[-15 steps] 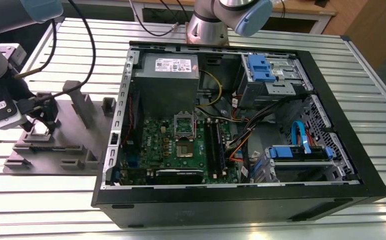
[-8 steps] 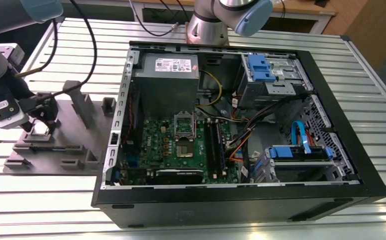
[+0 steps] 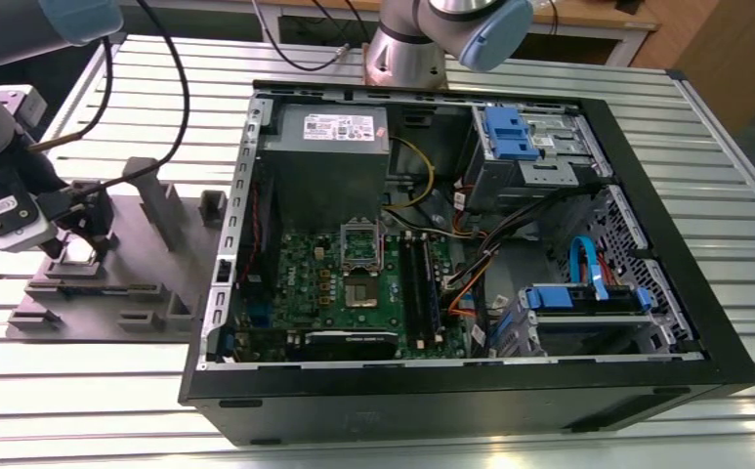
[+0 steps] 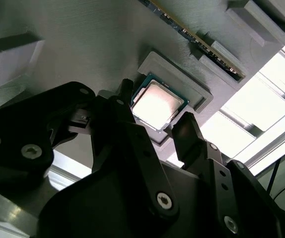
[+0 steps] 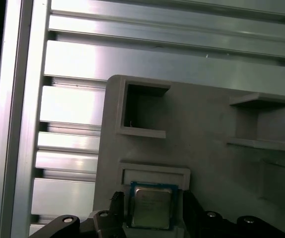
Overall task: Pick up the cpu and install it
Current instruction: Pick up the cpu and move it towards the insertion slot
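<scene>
Though not yet gripped, cpu (image 4: 157,105): flat in square recess of grey tray (image 4: 83,44), metal top up.
Gripper (image 5: 153,198): jaws parted, one finger each side of cpu, small gaps, nothing held.
Tray's place: on slatted table (image 3: 91,391), at exterior view's left of case (image 3: 638,176).
Motherboard (image 3: 364,283): inside case.

We see a silver slatted aluminium table (image 3: 690,127). Directly beneath the gripper (image 3: 77,249), a flat grey plastic fixture plate (image 3: 155,283) lies on it. Just beside that plate, farther from the gripper, sits an open black computer case (image 3: 482,401).
</scene>
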`<state>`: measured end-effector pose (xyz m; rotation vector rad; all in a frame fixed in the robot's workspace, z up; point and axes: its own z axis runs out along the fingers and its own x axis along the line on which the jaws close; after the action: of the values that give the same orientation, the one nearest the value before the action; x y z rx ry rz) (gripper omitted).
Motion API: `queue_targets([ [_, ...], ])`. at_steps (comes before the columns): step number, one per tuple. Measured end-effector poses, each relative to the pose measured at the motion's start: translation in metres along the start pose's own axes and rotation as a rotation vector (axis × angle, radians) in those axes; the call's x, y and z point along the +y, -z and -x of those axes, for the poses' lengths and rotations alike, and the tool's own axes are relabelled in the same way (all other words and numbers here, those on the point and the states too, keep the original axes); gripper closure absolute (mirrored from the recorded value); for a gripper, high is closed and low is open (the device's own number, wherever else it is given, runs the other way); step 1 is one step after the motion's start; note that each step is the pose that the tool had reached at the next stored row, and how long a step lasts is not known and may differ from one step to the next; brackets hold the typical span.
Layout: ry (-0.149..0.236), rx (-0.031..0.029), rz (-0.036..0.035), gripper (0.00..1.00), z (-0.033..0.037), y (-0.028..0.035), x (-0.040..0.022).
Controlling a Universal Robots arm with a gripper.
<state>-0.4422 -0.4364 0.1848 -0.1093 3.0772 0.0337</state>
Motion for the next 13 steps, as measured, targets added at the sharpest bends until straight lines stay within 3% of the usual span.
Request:
queue_targets([
  [13, 0.0, -0.0001, -0.0005, 0.41, -0.0003, -0.0028, -0.0003],
])
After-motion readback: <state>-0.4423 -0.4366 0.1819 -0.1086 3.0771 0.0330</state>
